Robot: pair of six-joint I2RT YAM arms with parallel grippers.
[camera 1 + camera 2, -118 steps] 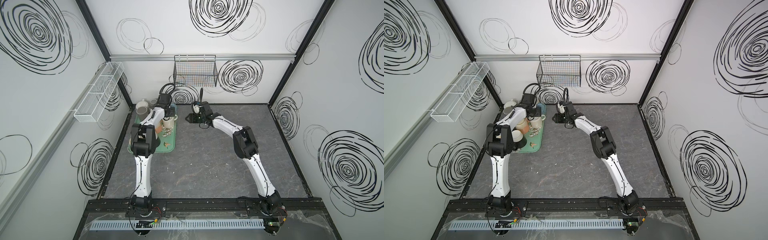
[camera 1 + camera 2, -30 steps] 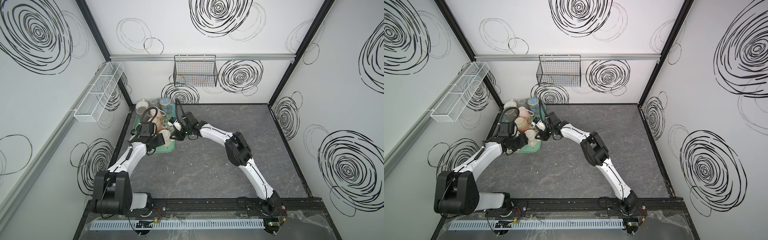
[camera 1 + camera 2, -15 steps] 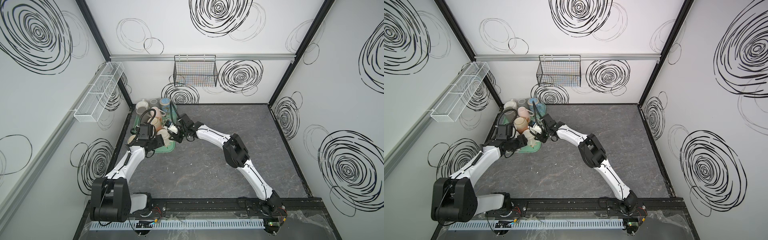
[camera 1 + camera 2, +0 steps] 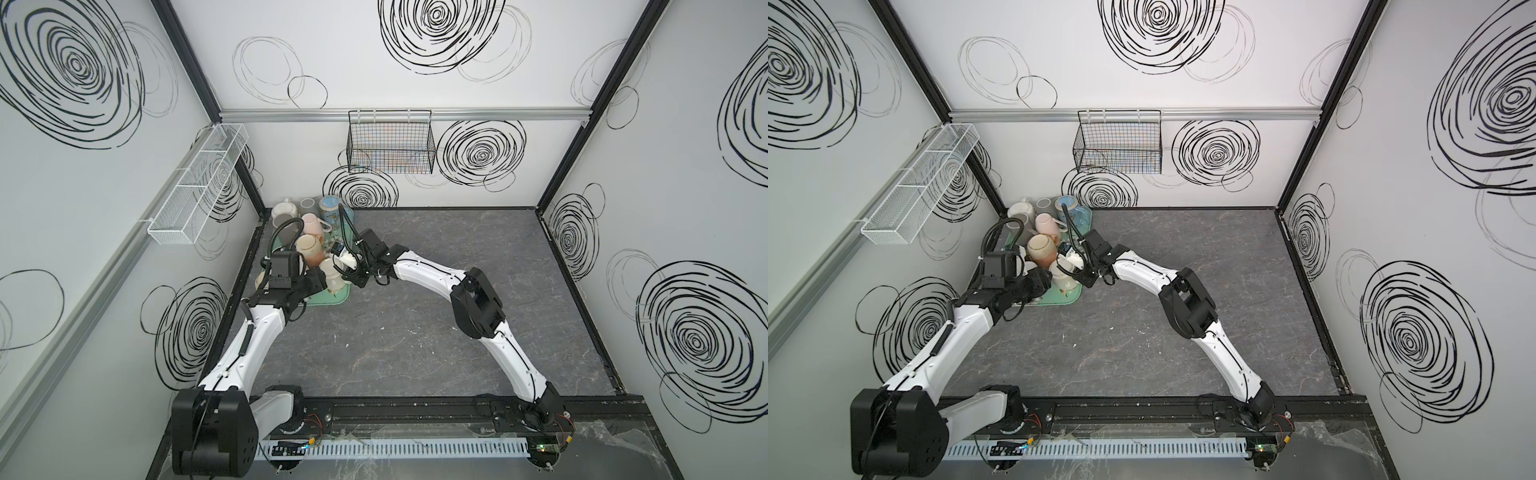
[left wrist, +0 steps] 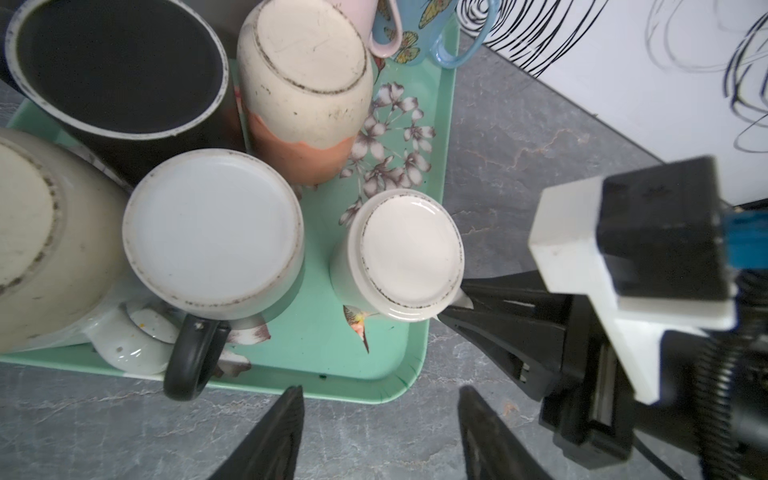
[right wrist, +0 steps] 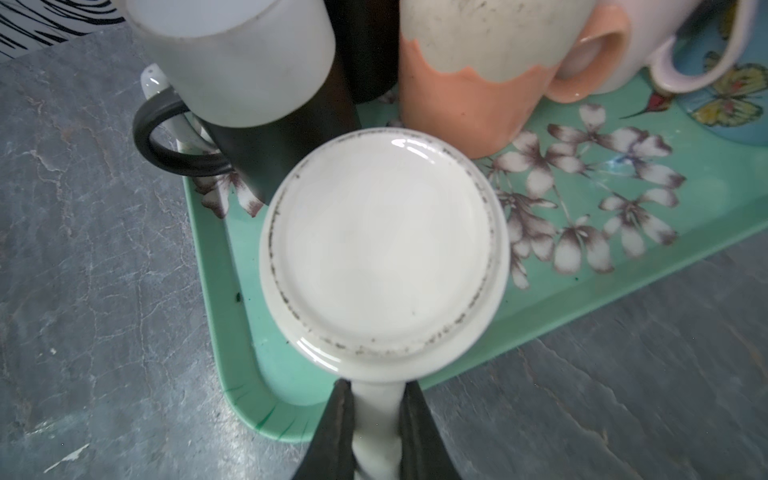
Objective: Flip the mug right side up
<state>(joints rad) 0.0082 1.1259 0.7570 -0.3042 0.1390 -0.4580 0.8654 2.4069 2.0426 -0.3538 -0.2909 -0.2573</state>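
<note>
A white mug [image 6: 382,249] stands upside down, base up, in the near right corner of the green flowered tray [image 6: 232,332]. My right gripper [image 6: 376,390] is shut on the mug's handle, one finger on each side of it. In the left wrist view the mug [image 5: 411,253] shows with the right gripper's black fingers [image 5: 490,307] at its side. My left gripper [image 5: 380,395] is open over the grey table just off the tray's near edge [image 5: 332,374], holding nothing. In both top views the grippers meet at the tray's near right corner [image 4: 332,299].
Several other mugs crowd the tray: an upright black one [image 5: 116,70], an upside-down peach and cream one [image 5: 307,83], an upside-down white one with a black handle [image 5: 212,224], a large cream one [image 5: 37,232], a blue butterfly one [image 5: 424,25]. A wire basket [image 4: 390,149] hangs on the back wall.
My right gripper has closed on the white mug's handle. The left arm has pulled back a little toward the tray's near edge, still open.
</note>
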